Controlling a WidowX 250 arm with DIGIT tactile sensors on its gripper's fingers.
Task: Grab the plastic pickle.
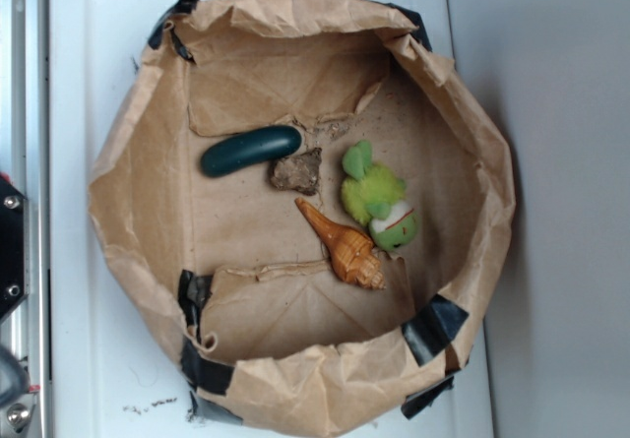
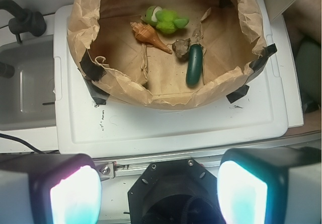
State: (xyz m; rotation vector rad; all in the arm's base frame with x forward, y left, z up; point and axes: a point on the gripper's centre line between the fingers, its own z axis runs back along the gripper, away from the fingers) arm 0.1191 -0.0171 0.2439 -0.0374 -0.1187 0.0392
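The plastic pickle (image 1: pixel 251 150) is a glossy dark green oblong lying on the floor of a brown paper-lined basin (image 1: pixel 128 162), in its upper left part. It also shows in the wrist view (image 2: pixel 194 65), near the basin's front right wall. My gripper (image 2: pixel 158 194) is open and empty. Its two pale pads are wide apart, well back from the basin and over the robot's black base. The gripper does not show in the exterior view.
Beside the pickle lie a brown rock (image 1: pixel 297 170), an orange shell (image 1: pixel 345 246) and a fuzzy lime-green plush toy (image 1: pixel 377 200). The basin's crumpled paper walls stand high, taped with black tape (image 1: pixel 433 328). It sits on a white top (image 1: pixel 89 340). A grey sink (image 2: pixel 25 83) is at the left.
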